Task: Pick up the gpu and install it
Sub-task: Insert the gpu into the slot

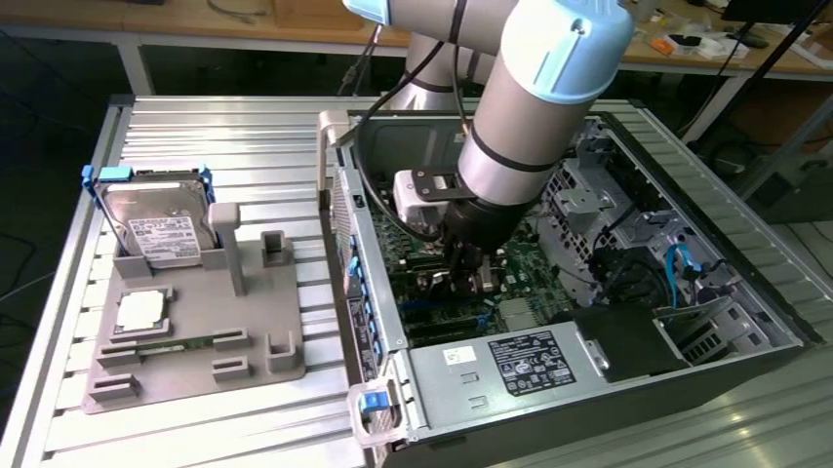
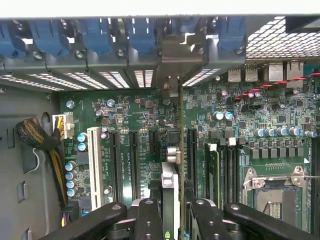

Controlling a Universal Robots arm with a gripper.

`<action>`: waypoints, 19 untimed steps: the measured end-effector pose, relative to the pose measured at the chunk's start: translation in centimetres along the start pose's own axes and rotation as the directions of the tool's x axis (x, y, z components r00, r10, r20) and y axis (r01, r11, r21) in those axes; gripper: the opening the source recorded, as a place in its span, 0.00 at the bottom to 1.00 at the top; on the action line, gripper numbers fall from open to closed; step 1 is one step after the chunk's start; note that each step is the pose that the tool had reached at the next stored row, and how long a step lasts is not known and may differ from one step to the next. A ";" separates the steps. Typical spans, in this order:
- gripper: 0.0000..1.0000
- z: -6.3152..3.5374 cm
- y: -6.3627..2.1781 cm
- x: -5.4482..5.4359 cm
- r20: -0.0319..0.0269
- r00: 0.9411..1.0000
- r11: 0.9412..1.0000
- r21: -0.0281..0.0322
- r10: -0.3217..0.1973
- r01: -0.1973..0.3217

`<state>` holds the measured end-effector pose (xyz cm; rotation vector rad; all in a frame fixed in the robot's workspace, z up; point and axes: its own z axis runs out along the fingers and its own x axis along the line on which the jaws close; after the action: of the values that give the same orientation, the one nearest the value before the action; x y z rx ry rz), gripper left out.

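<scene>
PC case (image 1: 729,292) lies open on its side, arm reaching down into it. Motherboard (image 2: 150,130) sits directly beneath the gripper, expansion slots (image 2: 134,160) running away from the fingers toward the rear bracket wall (image 2: 100,65). Empty CPU socket (image 2: 272,192) off to one side of the gripper, cable bundle (image 2: 37,137) to the other. Outside the case, well apart from the gripper, a grey fixture tray (image 1: 195,341) with hard drive (image 1: 163,229) upright in its holder.

Gripper (image 2: 172,212) is pinching the gpu (image 2: 170,187) edge-on, one finger each side of the card, jaws partway closed on its thin section. Card stands upright between the fingers, over the slot area of the board; seating in a slot can't be confirmed.

Handling, by judgement: card is light, stiff, thin, but fragile — exposed components and edge contacts. Faces prob. smooth, so may slip or tilt in a narrow pinch. Best hold is across the flat faces near mid-length, clear of contacts & metal bracket, as gripped now
</scene>
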<state>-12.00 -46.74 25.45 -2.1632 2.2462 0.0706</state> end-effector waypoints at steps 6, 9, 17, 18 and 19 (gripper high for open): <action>0.27 0.18 0.11 0.0 0.000 1.000 1.000 0.000 0.000 0.000; 0.27 0.25 0.11 0.0 0.000 1.000 1.000 0.000 0.000 0.000; 0.27 0.33 0.13 -0.1 0.001 1.000 1.000 0.000 0.000 0.000; 0.27 0.33 0.13 -0.1 0.001 1.000 1.000 0.000 0.000 0.000; 0.27 0.34 0.13 -0.1 0.001 1.000 1.000 0.000 0.000 0.000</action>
<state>-12.13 -46.61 25.12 -2.1624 2.2457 0.0722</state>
